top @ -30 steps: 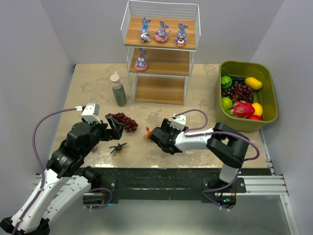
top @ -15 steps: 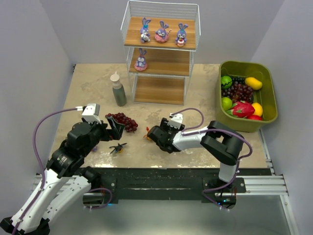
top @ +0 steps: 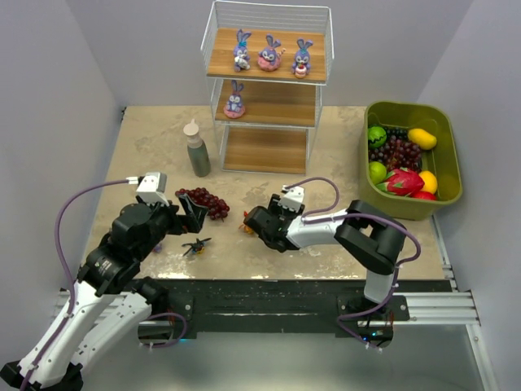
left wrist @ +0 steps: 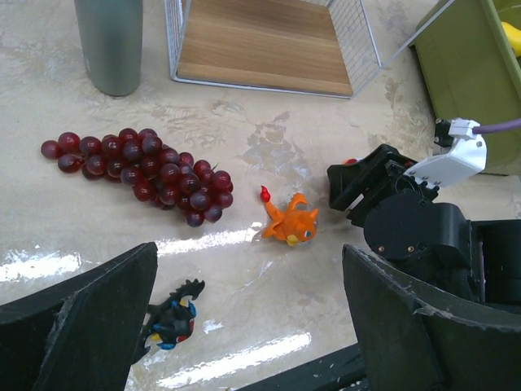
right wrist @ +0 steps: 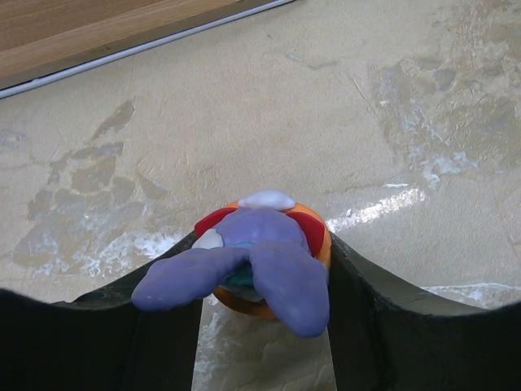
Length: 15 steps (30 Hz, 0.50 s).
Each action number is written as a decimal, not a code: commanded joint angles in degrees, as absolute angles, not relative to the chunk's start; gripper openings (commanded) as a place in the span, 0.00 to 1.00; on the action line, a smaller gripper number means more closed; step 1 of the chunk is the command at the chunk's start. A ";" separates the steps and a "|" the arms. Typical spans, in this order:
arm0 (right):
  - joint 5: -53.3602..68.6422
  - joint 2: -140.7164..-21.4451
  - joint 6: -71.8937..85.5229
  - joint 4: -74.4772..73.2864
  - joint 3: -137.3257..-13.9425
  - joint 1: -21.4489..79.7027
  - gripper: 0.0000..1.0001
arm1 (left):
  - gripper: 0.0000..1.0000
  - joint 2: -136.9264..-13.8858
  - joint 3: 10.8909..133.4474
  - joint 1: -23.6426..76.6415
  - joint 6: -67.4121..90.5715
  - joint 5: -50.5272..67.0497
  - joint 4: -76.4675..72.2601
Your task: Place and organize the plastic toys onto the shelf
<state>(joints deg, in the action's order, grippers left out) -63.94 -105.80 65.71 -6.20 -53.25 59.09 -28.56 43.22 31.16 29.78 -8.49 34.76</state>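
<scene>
Four bunnies on shelf; ringed bunny, orange creature, black bug off.

Right gripper has its dark fingers across the lower frame, pressed against both sides of a purple long-eared, orange-ringed bunny toy, ears toward the bottom edge. Beige marbled table behind. Shelf wooden board, upper left.

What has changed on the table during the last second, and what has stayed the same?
The right gripper moved a little. A bunny toy sits between its fingers. The left gripper, the black bug and the grape bunch stayed where they were.
</scene>
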 commanded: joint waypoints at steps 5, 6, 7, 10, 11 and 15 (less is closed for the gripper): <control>-63.99 -96.96 49.77 8.93 -51.42 58.54 0.17 | 1.00 -29.27 40.79 31.03 29.09 -7.91 29.27; -62.59 -94.25 44.44 10.53 -50.89 58.45 0.16 | 0.99 -29.27 40.35 31.11 29.18 -8.35 28.83; -58.84 -92.74 41.69 12.11 -50.89 58.27 0.16 | 0.99 -29.27 39.73 31.11 29.27 -8.70 28.57; -54.77 -88.61 33.86 12.40 -53.95 57.75 0.16 | 1.00 -29.09 38.59 31.03 29.27 -9.84 28.04; -53.45 -87.90 32.71 10.22 -56.75 57.66 0.16 | 1.00 -29.00 38.41 31.11 29.27 -10.19 27.95; -49.23 -85.87 25.59 6.69 -64.49 56.60 0.18 | 1.00 -28.13 37.53 31.11 29.36 -12.82 27.60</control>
